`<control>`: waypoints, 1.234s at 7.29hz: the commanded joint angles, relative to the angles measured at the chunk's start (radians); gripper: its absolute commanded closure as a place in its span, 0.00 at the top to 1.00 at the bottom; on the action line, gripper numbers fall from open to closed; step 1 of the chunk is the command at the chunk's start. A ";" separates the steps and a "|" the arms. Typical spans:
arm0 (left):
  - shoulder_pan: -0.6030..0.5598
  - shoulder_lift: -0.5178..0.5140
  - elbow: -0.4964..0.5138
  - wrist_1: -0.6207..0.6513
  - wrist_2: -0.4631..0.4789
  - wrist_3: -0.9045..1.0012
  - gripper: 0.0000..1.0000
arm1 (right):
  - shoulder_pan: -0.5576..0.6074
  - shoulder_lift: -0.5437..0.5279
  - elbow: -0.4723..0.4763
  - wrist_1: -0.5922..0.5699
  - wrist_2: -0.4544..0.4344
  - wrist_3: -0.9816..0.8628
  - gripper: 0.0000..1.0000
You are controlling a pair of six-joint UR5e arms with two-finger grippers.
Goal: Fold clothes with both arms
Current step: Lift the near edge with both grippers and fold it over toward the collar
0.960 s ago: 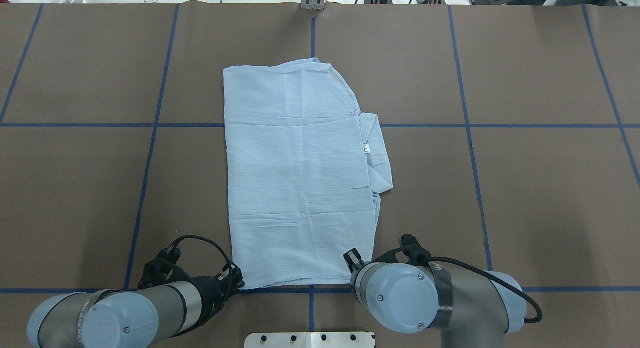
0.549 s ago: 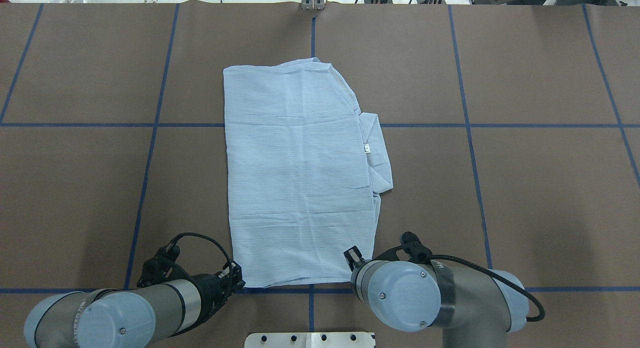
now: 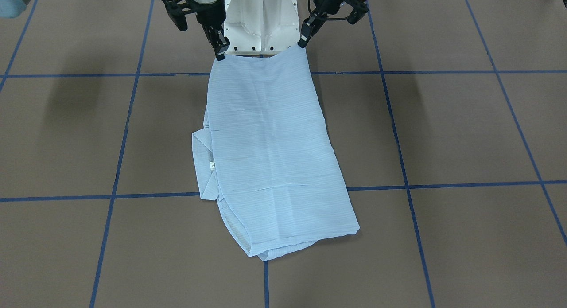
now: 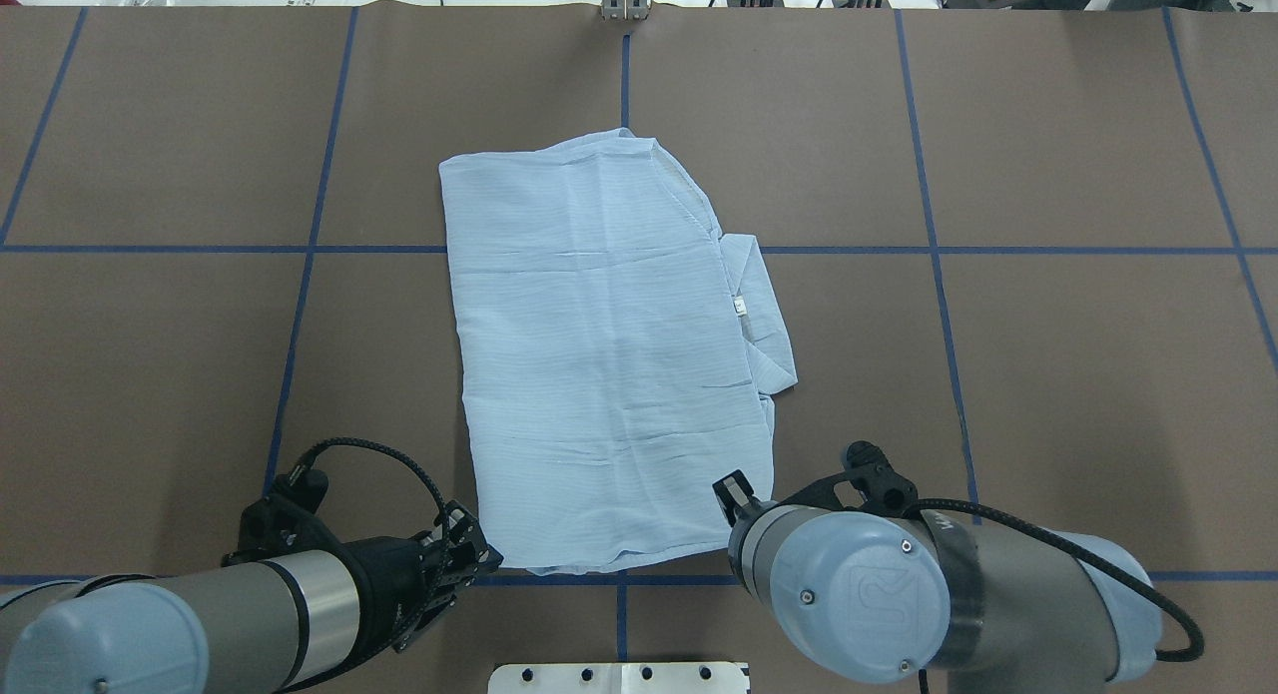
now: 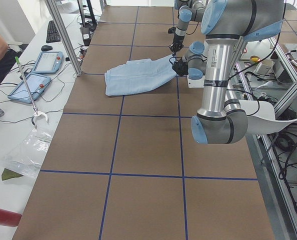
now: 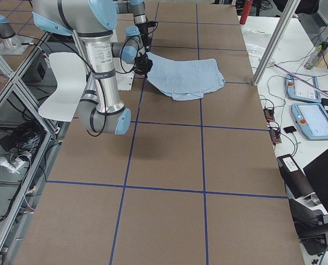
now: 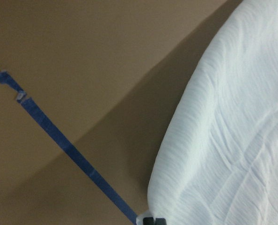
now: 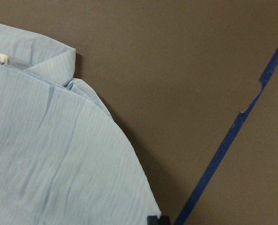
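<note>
You are looking at a wide table (image 4: 1098, 374) covered in brown matting, divided into large squares by blue tape lines (image 4: 929, 250). Two grey-and-silver robot arms reach in from the robot's side. These are the left arm (image 4: 200, 614) and the right arm (image 4: 899, 604), each with light-blue joint caps and a black cable looped near the wrist. Between them, at the robot's edge of the table, you can see a white pedestal base (image 3: 261, 20).

A light-blue shirt (image 4: 599, 354) with fine stripes lies in the middle of the table. It is folded into a long panel that runs outward from the robot, over a crossing of the tape lines. Its far end lies flat on the matting, with lower layers showing at that edge. Its near edge is lifted off the table at both corners, and the cloth slopes down from there.

The left gripper (image 3: 303, 41) is clamped on the near corner on the robot's left. The right gripper (image 3: 220, 53) is clamped on the near corner on the robot's right. Each wrist camera shows you the shirt's rounded corner running down to a black fingertip (image 8: 154, 220) at the bottom of the frame.

The pointed collar (image 4: 764, 315) sticks out from under the panel on the robot's right side, roughly halfway along. A small white neck label (image 4: 739, 306) sits where the collar meets the panel.
</note>
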 commanded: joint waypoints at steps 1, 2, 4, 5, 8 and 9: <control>-0.091 -0.018 -0.045 0.039 -0.055 0.019 0.00 | 0.068 0.064 0.025 -0.108 -0.009 -0.028 0.00; -0.150 -0.027 -0.035 0.052 -0.095 0.037 0.00 | 0.123 0.111 0.007 -0.108 -0.007 -0.101 0.00; -0.315 -0.114 0.007 0.111 -0.190 0.160 0.00 | 0.246 0.213 -0.161 -0.018 0.020 -0.173 0.00; -0.366 -0.160 0.093 0.112 -0.207 0.206 0.00 | 0.312 0.233 -0.247 0.062 0.083 -0.218 0.00; -0.481 -0.254 0.289 0.098 -0.209 0.344 0.00 | 0.427 0.375 -0.585 0.260 0.157 -0.299 0.00; -0.521 -0.270 0.358 0.072 -0.209 0.387 0.00 | 0.466 0.432 -0.681 0.282 0.192 -0.338 0.00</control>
